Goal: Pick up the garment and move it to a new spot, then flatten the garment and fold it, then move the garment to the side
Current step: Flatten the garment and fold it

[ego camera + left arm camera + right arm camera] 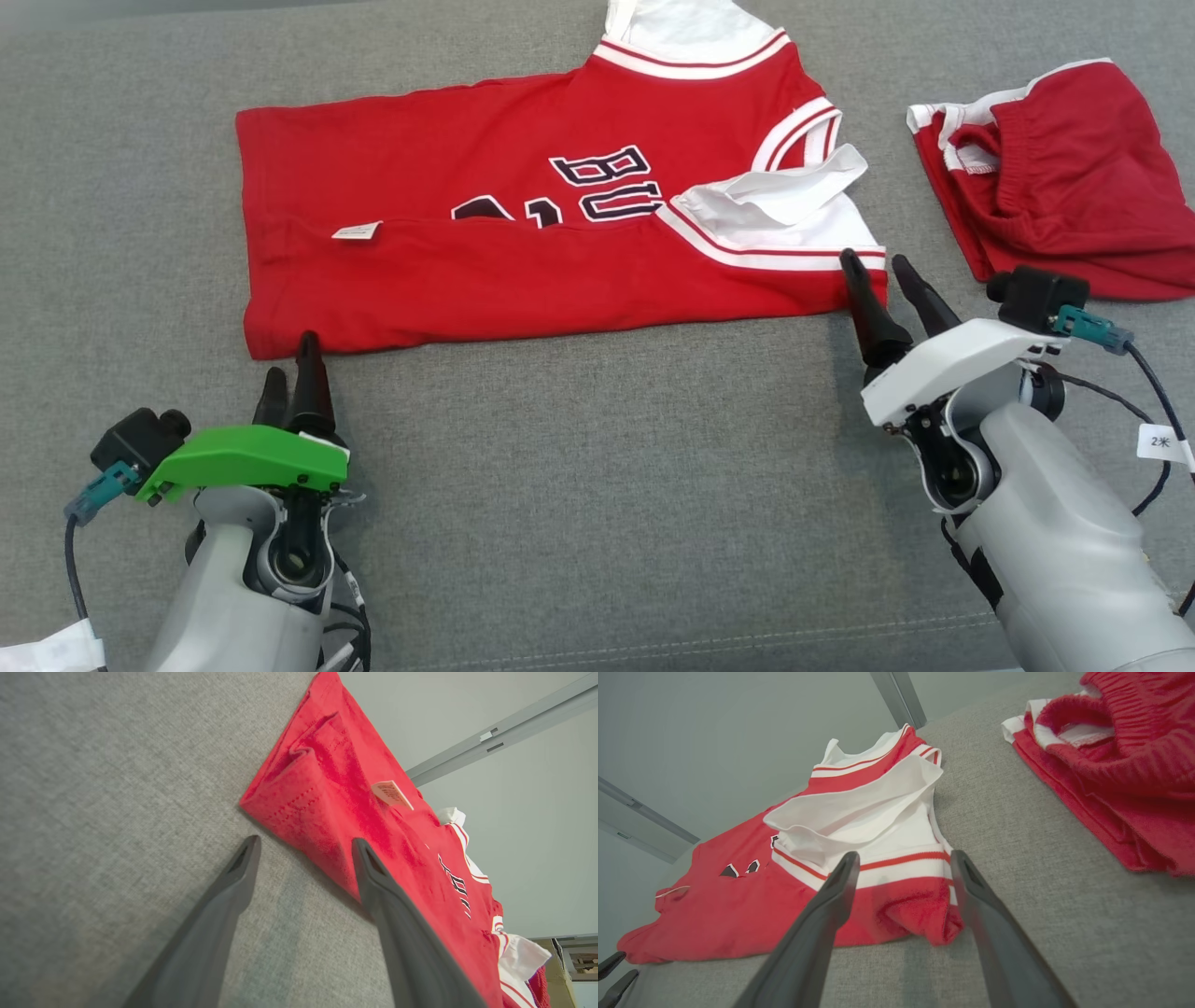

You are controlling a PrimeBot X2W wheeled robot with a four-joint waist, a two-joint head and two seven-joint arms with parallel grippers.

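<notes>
1. Red jersey (523,261) lay flat on the grey fabric surface (597,448), upper-mid in head view. Long axis ran L–R across that view, hem twd robot's left, neck & armholes twd its right.
2. Near long side was folded up over the front, hiding part of the lettering. A small white label (357,231) showed on the fold.
3. Near edge ran roughly straight, from hem corner to white-trimmed armhole corner.
4. Left gripper (291,359) sat at the near hem corner, jaws released, nothing grasped.
5. Right gripper (878,259) sat at the armhole corner, jaws released & straddling it in right wrist view. Contact w/ cloth: couldn't tell.
6. Red shorts (1074,187) lay right of the jersey, apart, bare strip betw.
7. Open room: wide bare surface on near side betw. the arms, more left of the hem.
</notes>
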